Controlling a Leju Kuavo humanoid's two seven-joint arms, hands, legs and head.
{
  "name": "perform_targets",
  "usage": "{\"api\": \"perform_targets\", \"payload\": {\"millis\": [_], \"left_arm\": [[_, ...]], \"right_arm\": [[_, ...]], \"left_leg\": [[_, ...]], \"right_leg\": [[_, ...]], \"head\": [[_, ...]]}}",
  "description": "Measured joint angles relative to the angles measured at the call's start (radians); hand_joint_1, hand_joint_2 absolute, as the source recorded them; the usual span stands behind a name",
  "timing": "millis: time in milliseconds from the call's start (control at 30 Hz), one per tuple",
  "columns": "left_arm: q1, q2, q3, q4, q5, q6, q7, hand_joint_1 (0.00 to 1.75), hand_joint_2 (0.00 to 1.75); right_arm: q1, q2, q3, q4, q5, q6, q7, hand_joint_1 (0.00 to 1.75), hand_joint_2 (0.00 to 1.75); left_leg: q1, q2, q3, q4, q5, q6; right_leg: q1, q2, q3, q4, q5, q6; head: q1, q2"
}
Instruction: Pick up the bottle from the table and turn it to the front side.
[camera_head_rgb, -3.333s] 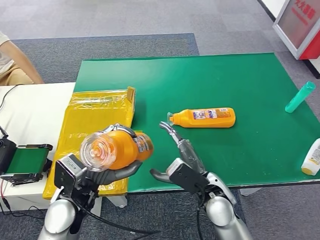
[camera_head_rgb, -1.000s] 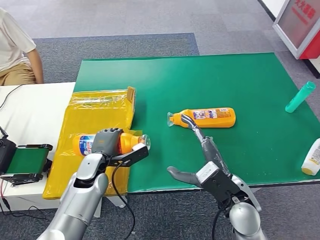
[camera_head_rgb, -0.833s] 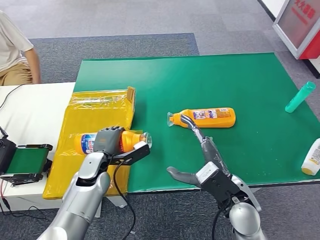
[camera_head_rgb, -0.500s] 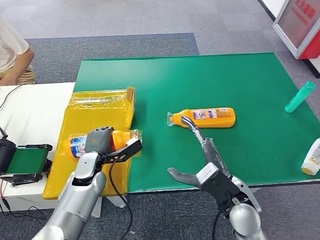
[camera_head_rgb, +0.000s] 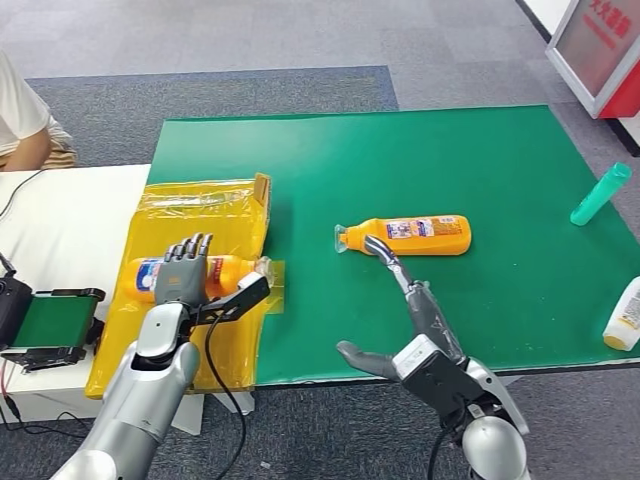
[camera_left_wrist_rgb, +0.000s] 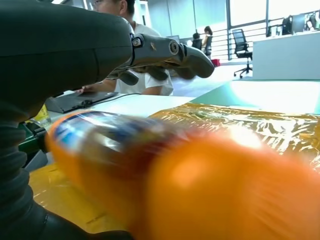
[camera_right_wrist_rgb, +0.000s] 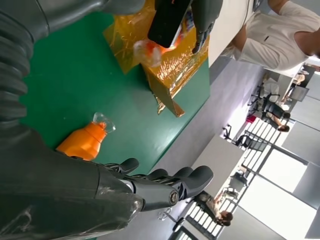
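Observation:
An orange bottle lies on its side on the yellow wrapped box, cap toward the green mat. My left hand rests over its middle with the fingers spread and lifted off it; in the left wrist view the fingers stretch above the blurred bottle. A second orange bottle lies on the green mat, cap to the left. My right hand hovers open just short of its neck, one fingertip close to the cap. The right wrist view shows that bottle's neck beside the open hand.
A green mat covers the table. A teal bottle and a white bottle lie at its right edge. A white table with a small green-belted device stands on the left; a person sits beyond it.
My left hand carried the bottle down and leftward onto the yellow box, then spread its fingers and let go. My right hand reached toward the second bottle and has held still since.

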Motion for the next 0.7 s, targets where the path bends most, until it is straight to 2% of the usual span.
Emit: {"api": "perform_targets", "payload": {"millis": [200, 367, 567, 700], "left_arm": [[0.001, 0.003, 0.010, -0.002, 0.000, 0.014, -0.021, 0.00, 1.75], [0.009, -0.005, 0.050, -0.019, 0.000, 0.038, -0.078, 0.00, 1.75], [0.014, -0.014, 0.084, -0.041, 0.001, 0.046, -0.100, 0.00, 1.75], [0.031, -0.033, 0.106, -0.083, 0.033, 0.061, -0.187, 0.00, 1.75]], "right_arm": [[0.005, 0.000, 0.000, -0.007, 0.008, 0.002, 0.004, 0.00, 1.75], [0.011, 0.000, 0.000, -0.009, 0.010, 0.003, 0.005, 0.00, 1.75], [0.014, 0.000, 0.000, -0.010, 0.010, 0.003, 0.004, 0.00, 1.75], [0.015, 0.000, 0.000, -0.010, 0.006, -0.005, 0.000, 0.00, 1.75]], "left_leg": [[0.000, 0.000, 0.000, 0.000, 0.000, 0.000], [0.000, 0.000, 0.000, 0.000, 0.000, 0.000], [0.000, 0.000, 0.000, 0.000, 0.000, 0.000], [0.000, 0.000, 0.000, 0.000, 0.000, 0.000]], "right_leg": [[0.000, 0.000, 0.000, 0.000, 0.000, 0.000], [0.000, 0.000, 0.000, 0.000, 0.000, 0.000], [0.000, 0.000, 0.000, 0.000, 0.000, 0.000], [0.000, 0.000, 0.000, 0.000, 0.000, 0.000]], "head": [[0.000, 0.000], [0.000, 0.000], [0.000, 0.000], [0.000, 0.000]]}}
